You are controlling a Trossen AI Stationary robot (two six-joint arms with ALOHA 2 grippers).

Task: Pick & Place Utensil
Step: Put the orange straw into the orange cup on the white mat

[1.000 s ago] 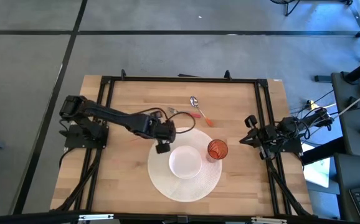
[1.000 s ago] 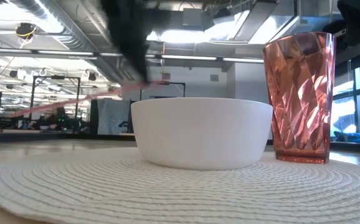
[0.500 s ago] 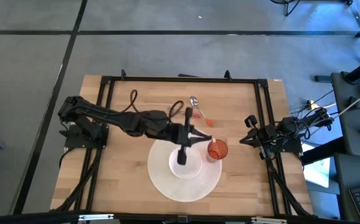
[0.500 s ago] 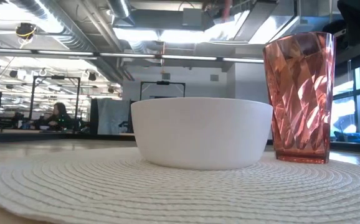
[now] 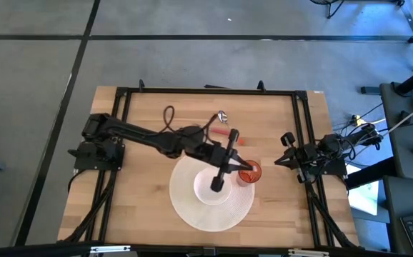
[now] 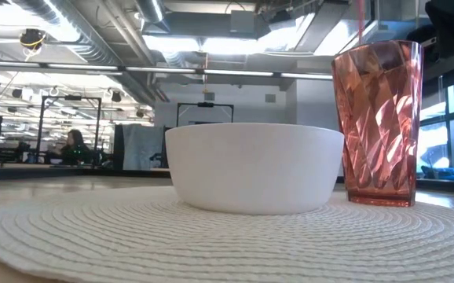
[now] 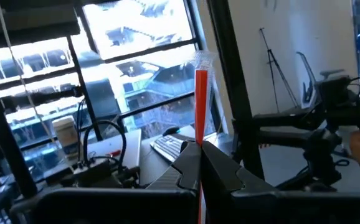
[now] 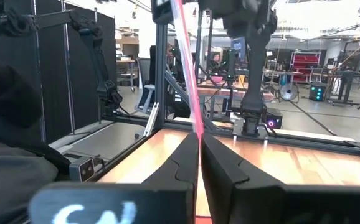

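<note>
We see the wooden bench [image 5: 142, 114] carrying a round woven placemat [image 5: 185, 203], with a white bowl [image 5: 205, 190] at its centre and a ribbed red cup [image 5: 249, 172] touching the mat's edge on the right-arm side. The left arm reaches across from its base, and the left gripper [image 5: 236, 160] hangs high over the mat, between bowl and cup. Its wrist camera shows the fingers pinched tight on an orange-red handle [image 7: 200, 106], which stands straight up past them. We judge this to be the utensil [image 5: 233, 135] being carried, its clear end uppermost in that view. A metal spoon [image 5: 222, 116] lies on the bare bench behind the mat, right beside a pink-handled utensil. The right gripper [image 5: 281, 158] waits by its own base beside the cup; its two fingers lie pressed together, holding nothing.

The step in hand looks like the drop-off, with the cup as the target. To do it well, we would centre the utensil over the cup's rim first, keep it vertical, then descend slowly. The cup is tall and narrow, so a sideways nudge could tip it. We would release only once the lower end is well inside.
</note>
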